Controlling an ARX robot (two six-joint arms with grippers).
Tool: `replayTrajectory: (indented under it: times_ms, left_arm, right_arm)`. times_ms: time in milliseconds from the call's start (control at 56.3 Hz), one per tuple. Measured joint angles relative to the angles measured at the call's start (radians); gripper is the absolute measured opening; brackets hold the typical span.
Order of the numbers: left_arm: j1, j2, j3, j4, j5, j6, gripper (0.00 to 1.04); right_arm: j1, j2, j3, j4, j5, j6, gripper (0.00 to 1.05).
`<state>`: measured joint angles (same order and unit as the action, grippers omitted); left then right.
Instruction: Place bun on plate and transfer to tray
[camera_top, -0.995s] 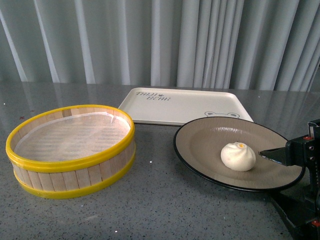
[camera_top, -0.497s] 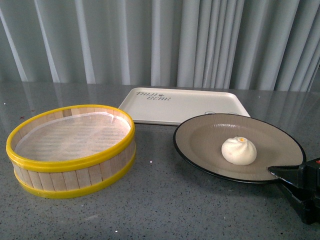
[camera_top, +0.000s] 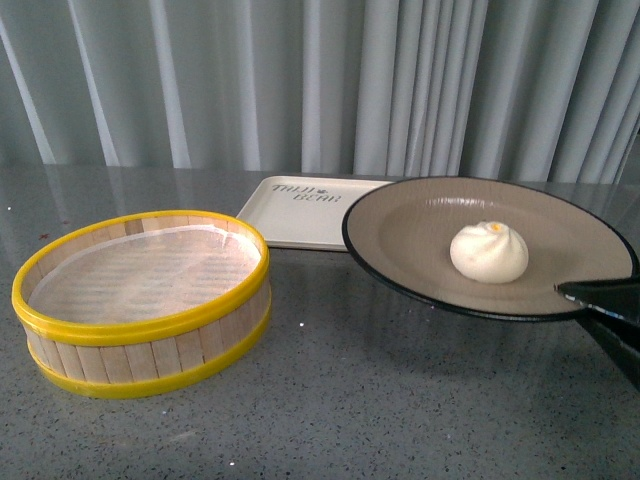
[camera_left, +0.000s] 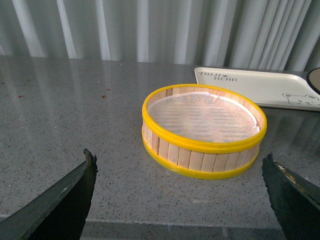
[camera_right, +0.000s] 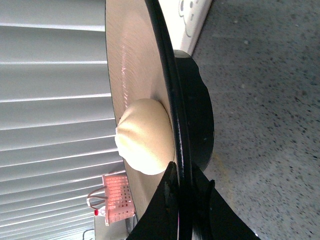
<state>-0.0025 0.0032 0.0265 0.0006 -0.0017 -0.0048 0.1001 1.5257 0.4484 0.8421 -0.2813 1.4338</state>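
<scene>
The brown plate (camera_top: 400, 240) with its black rim is held off the table, hanging in front of the right part of the cream tray (camera_top: 300, 212). The white bun (camera_top: 489, 252) sits on the plate, about at its middle. My right gripper (camera_top: 598, 295) is shut on the plate's near right rim. In the right wrist view its fingers (camera_right: 182, 177) pinch the black rim (camera_right: 165, 75), with the bun (camera_right: 142, 140) just beyond them and a tray corner (camera_right: 192, 20) past the plate. My left gripper (camera_left: 178, 156) is open over bare table, short of the steamer basket.
A yellow-rimmed wooden steamer basket (camera_top: 140, 300) stands at the left of the grey table, empty inside (camera_left: 202, 112). The tray (camera_left: 255, 87) lies behind it to the right. Curtains close off the back.
The plate with the bun has risen off the table and now covers the tray's right side. My right gripper went from over the rim to gripping it and rose with it.
</scene>
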Motion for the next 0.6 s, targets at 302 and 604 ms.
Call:
replayTrajectory:
  times_ms: [302, 604]
  left_arm:
    - [0.000, 0.000, 0.000, 0.000, 0.000, 0.000, 0.98]
    - [0.000, 0.000, 0.000, 0.000, 0.000, 0.000, 0.98]
  right_arm:
    - [-0.115, 0.102, 0.217, -0.097, -0.081, -0.051, 0.02]
    - [-0.132, 0.272, 0.418, -0.158, -0.132, -0.121, 0.02]
